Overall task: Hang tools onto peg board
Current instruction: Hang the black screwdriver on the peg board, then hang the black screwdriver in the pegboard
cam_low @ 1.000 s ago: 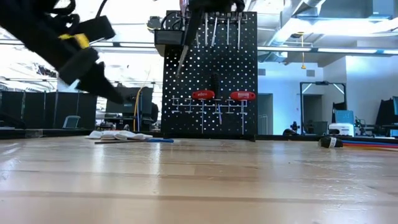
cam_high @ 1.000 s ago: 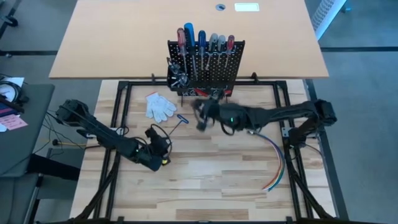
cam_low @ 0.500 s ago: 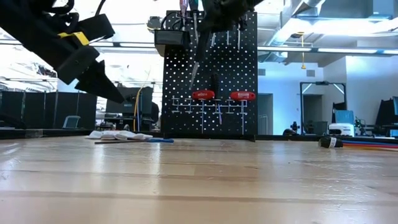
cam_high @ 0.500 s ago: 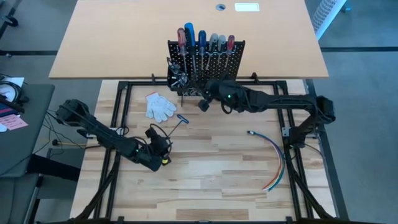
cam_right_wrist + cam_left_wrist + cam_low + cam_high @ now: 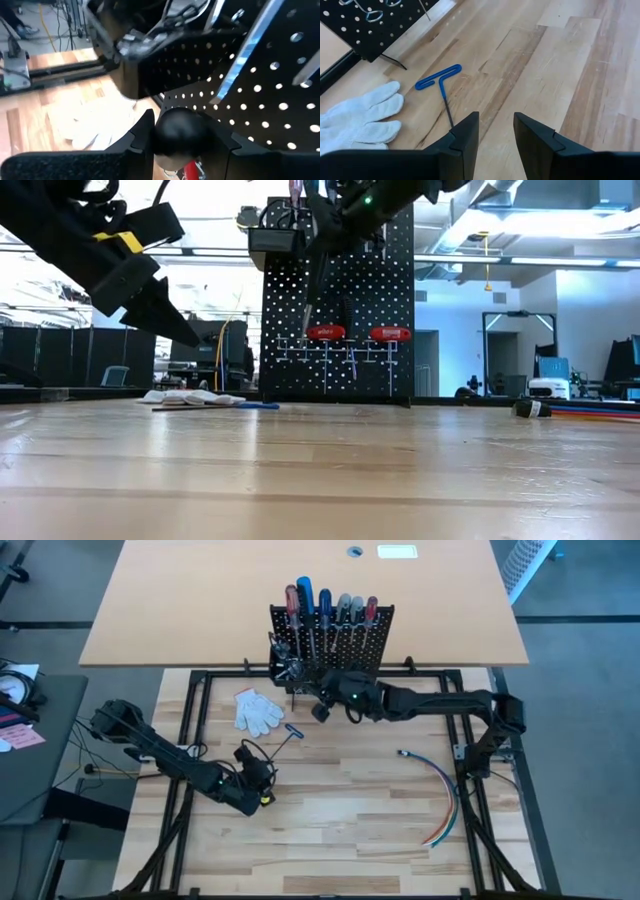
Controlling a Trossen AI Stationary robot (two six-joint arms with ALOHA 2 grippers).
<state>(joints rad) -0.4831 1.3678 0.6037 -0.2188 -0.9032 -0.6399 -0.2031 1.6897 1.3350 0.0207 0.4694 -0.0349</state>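
Note:
The black peg board stands upright at the table's far edge, with red, blue and grey-handled screwdrivers hung along its top and red-handled tools lower down. Close in front of the board, above the table, my right gripper is shut on a black-handled tool. A blue T-handle key lies flat on the table. My left gripper hovers open on the near side of the key, with nothing between its fingers. My right gripper pinches the tool's rounded black handle between its two fingers. The fingers come from the table's right, nearly level. The thin metal shaft hangs slanting down below the hold, clear of the table and in front of the peg board's face.
White gloves lie left of the blue key, near the board's foot. A bundle of coloured wires curves along the table's right side. A small black bin sits at the board's left. The near half of the wooden table is mostly bare.
My right gripper has carried the black-handled tool toward the table's far edge, up to the peg board's front, and sunk a little; the shaft still hangs below it.

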